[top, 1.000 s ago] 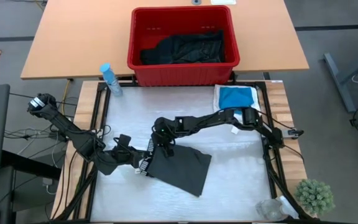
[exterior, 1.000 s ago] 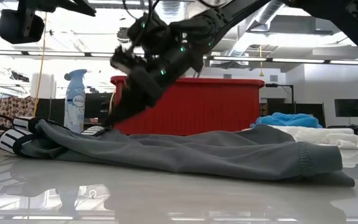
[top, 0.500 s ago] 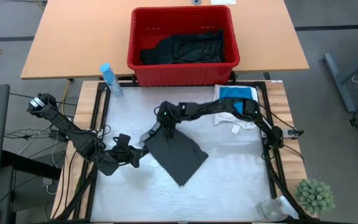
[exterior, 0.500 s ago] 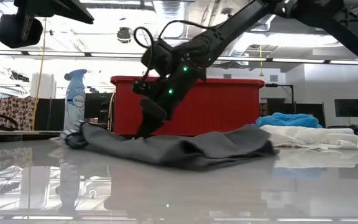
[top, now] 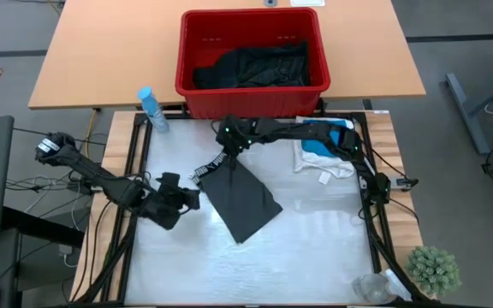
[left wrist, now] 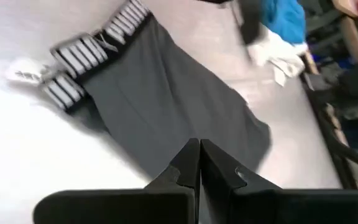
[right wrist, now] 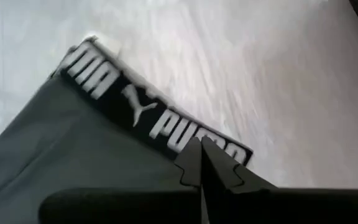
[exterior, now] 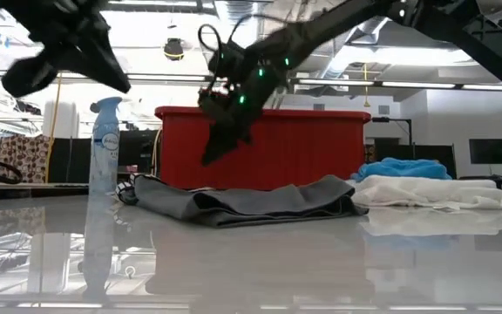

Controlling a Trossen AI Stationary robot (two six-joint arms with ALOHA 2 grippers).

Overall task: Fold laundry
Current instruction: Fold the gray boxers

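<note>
A dark grey garment (top: 242, 204) lies flat on the white table, its black waistband with white lettering (top: 210, 169) toward the far left. My right gripper (top: 222, 156) is shut and hangs just above that waistband (right wrist: 160, 124). In the low view it (exterior: 209, 157) is clear of the cloth (exterior: 251, 202). My left gripper (top: 193, 198) is shut and stands beside the garment's left edge, pointing at the cloth (left wrist: 166, 106) without touching it. A white garment (top: 319, 164) with a teal one (top: 323, 137) on it lies at the far right.
A red slotted basket (top: 197, 81) with black garments stands beyond the table's far edge. A blue spray bottle (top: 151, 109) stands at the far left corner. A small plant (top: 435, 267) and a clear object (top: 371, 287) sit at the near right corner.
My right gripper has gone toward the far edge and up, drawing the grey garment's waistband end along. The garment has slid toward the far edge and turned about. The gripper now hangs clear above it. My left gripper has tipped downward and shifted slightly toward the far edge.
</note>
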